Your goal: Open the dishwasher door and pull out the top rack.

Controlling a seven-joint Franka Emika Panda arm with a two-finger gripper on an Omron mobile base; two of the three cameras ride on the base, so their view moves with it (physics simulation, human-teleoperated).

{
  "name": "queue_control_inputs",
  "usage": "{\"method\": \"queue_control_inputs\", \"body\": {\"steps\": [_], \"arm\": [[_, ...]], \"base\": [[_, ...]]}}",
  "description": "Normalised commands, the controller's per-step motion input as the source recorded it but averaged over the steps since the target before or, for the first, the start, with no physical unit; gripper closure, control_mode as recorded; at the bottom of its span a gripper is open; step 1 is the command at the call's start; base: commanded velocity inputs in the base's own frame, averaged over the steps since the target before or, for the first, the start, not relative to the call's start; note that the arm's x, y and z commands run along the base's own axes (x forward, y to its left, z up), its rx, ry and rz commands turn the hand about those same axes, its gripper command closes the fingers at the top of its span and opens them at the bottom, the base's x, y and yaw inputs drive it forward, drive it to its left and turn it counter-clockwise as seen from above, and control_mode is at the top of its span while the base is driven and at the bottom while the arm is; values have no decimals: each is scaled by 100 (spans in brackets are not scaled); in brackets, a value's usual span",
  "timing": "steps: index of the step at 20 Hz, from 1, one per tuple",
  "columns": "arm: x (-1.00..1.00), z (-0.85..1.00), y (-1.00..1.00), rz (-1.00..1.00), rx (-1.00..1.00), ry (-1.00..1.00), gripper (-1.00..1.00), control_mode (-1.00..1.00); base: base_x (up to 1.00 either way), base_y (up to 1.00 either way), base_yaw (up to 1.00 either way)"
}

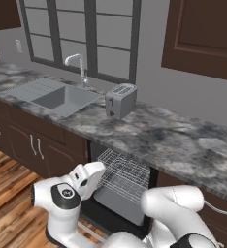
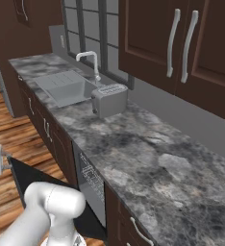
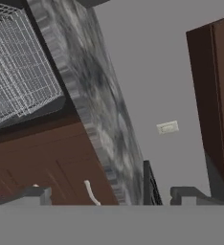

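The dishwasher door (image 1: 105,216) is folded down and open, a black panel (image 2: 47,186) lying low over the wooden floor. The top rack (image 1: 126,172), a silver-white wire basket, sits in the open cavity under the counter (image 2: 91,177). In the hand view the top rack (image 3: 19,72) lies at the upper left. My gripper (image 1: 98,170) hovers well out in front of the rack, above the lowered door, apart from the wire. Its fingertips (image 3: 35,193) stand wide apart with nothing between them, so my gripper (image 3: 111,196) is open.
A grey marble counter (image 1: 183,140) runs above the dishwasher, carrying a silver toaster (image 1: 120,100) and a sink (image 1: 52,94) with a faucet (image 1: 79,65). Brown cabinet doors (image 1: 35,147) with short silver handles flank the opening. Wooden floor (image 1: 8,193) spreads to the left.
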Motion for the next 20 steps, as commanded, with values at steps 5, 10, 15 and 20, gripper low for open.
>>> {"method": "queue_control_inputs", "body": {"steps": [5, 10, 15, 20], "arm": [[2, 0, -66, 0, 0, 0, -100, -100], [15, 0, -60, 0, 0, 0, -100, -100], [22, -12, -53, 0, 1, 0, -100, -100], [16, -29, -42, 0, 7, 2, -100, -100]], "base": [[0, 0, 0], [0, 0, 0], [0, 0, 0], [0, 0, 0]]}}
